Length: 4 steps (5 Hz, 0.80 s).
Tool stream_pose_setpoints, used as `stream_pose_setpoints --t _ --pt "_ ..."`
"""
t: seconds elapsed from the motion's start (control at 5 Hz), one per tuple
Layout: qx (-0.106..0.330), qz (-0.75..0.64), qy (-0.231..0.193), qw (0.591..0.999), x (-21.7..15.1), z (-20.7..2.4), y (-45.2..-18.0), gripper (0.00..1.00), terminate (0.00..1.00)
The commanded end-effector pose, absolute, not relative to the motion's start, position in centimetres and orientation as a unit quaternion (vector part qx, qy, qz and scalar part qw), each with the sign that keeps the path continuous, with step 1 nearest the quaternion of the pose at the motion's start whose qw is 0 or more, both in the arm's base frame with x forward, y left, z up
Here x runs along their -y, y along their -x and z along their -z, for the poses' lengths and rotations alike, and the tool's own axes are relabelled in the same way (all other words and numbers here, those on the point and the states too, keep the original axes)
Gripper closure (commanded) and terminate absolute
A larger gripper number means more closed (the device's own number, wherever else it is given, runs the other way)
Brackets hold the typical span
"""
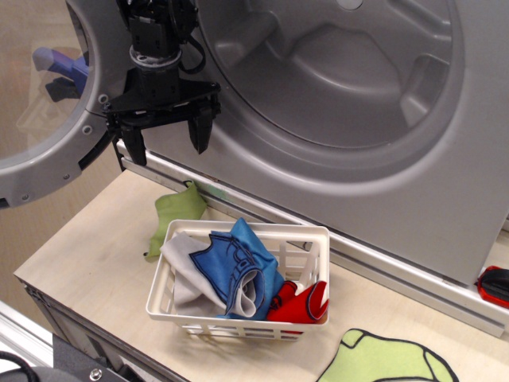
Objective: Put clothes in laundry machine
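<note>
While the washer (382,119) fills the counter's (103,247) back edge, drum empty and door (48,103) swung left: basket (314,239) mid-counter holding blue (238,263), white (184,270) and red (298,302) clothes; green garments at its back-left (171,211) and the front edge (390,358); end effector (163,135) above, released, grasping nothing.

White slatted basket (312,235) on pale wooden counter (95,263), small red-and-black object (495,286) at right edge

The black arm (159,36) hangs vertically, wrist down, its gripper (165,137) empty, fingers (200,129) spread wide apart.
</note>
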<state>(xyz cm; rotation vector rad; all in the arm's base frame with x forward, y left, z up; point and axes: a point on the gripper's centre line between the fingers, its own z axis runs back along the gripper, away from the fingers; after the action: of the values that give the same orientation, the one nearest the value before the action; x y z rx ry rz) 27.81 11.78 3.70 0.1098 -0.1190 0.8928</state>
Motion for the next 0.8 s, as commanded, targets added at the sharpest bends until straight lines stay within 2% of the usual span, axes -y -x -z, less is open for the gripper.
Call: stream_pose_setpoints --t 0.0,0.2,0.6 --pt "0.057 -0.431 -0.053 0.899 -11.8 -3.7 -27.8 0.00 0.00" --pt "0.035 -0.443 -0.046 0.895 -9.5 -3.0 -27.0 0.00 0.00" --pt "0.007 -0.476 0.003 0.879 -4.0 -3.1 -24.0 0.00 0.00"
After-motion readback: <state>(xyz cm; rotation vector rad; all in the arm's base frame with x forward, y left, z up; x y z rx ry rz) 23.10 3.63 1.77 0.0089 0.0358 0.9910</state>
